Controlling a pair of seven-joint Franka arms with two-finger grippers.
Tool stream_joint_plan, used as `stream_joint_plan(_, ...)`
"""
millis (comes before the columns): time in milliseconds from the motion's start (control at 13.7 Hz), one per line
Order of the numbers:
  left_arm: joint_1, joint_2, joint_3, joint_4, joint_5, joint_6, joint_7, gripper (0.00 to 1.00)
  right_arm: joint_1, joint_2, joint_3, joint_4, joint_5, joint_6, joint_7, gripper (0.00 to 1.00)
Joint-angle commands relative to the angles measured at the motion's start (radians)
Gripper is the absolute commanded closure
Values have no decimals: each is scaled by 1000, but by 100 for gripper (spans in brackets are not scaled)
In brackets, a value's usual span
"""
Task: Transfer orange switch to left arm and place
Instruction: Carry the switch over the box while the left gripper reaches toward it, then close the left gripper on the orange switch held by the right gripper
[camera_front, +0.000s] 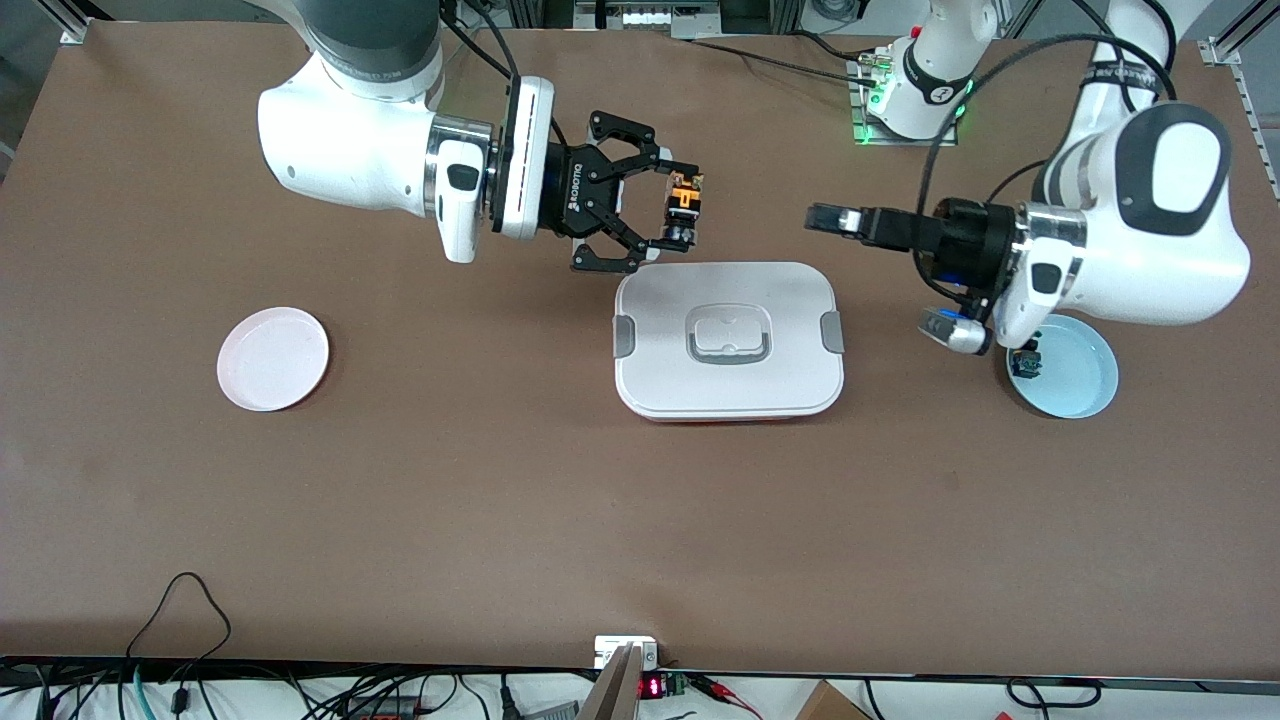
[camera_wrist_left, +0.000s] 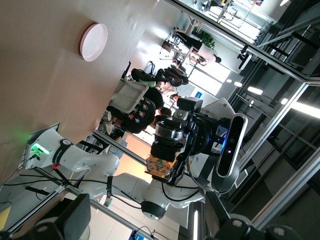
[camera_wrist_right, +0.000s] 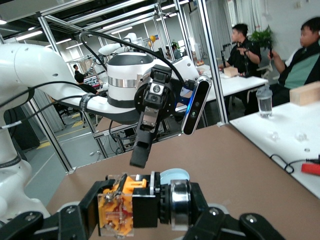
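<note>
My right pincer (camera_front: 678, 212) is clamped on the orange switch (camera_front: 685, 198), up in the air just above the box's (camera_front: 729, 339) edge. My left pincer (camera_front: 828, 219) hovers over bare tabletop (camera_front: 500, 480), fingers wide open.

Evenly bright from above in the front view, with soft, short shadows under the 2 white jointed arms (camera_front: 370, 130) on the matte brown table (camera_front: 500, 500). Mild glare on the large white lidded box (camera_front: 730, 340). Some light from bright windows in the left wrist view, details still clear. Blurred, out of focus at the near black gripper fingers (camera_wrist_right: 75, 220) in the right wrist view.
</note>
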Motion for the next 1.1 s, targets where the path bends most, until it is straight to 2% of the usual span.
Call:
stream_joint_plan(0,10,-40,-78,-38,-28,110,-26,0,16,30,0,13,112,8,-156,96)
stream_joint_plan(219,9,-37,-125,-33,-29,184,-18,0,43,39,0,13,319,6,-303,96)
stream_joint_plan(292,9,-35,-129,-30,-31,186,-15,0,43,39,0,13,358,2,-328,96)
stream_joint_plan(512,9,-37,-129,-28,-31,186,-15,0,43,39,0,13,366,5,-331,96)
stream_joint_plan(658,9,-38,-130,-28,-31,186,-15,16,43,39,0,13,366,6,-331,96)
stream_joint_plan(1023,9,-48,-133,-22,-31,186,-15,16,49,39,0,13,366,6,-333,96)
